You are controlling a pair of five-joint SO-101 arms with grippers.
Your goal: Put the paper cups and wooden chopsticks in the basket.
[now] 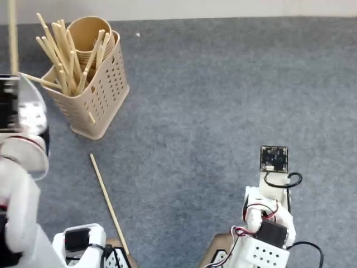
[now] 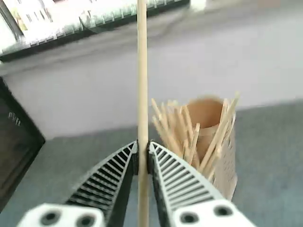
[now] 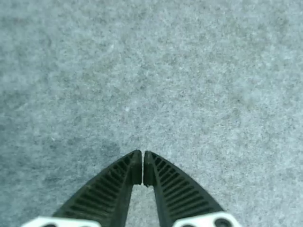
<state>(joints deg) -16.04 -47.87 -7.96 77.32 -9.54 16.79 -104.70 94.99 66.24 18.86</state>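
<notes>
Our left gripper (image 2: pixel 143 148) is clenched on a chopstick (image 2: pixel 142 71), which stands upright between the jaws with most of its length above them. Beyond it is the basket (image 2: pixel 226 165), already crowded with chopsticks leaning every way around the stacked cups (image 2: pixel 206 116). From the high view, the held chopstick (image 1: pixel 12 33) is beside the basket (image 1: pixel 103 95), apart from it and not yet over the opening. Our right gripper (image 3: pixel 142 165) has its jaws closed on nothing and hangs over bare mat (image 3: pixel 199 71), well away from the basket. One loose chopstick (image 1: pixel 109 204) lies on the mat between the basket and the base of the left arm (image 1: pixel 22 167).

We see these risks:
- The grip is near one end, so the long free part could swing or slip if it brushes anything.
- The bundle in the basket leaves little room. A tip landing on those leaning ends could be deflected, and the chopstick could fall outside.
- The basket looks light. A sideways push from the arm or chopstick might shift or tip it and spill what is packed.
- A release short of the rim would drop the chopstick onto the mat.
</notes>
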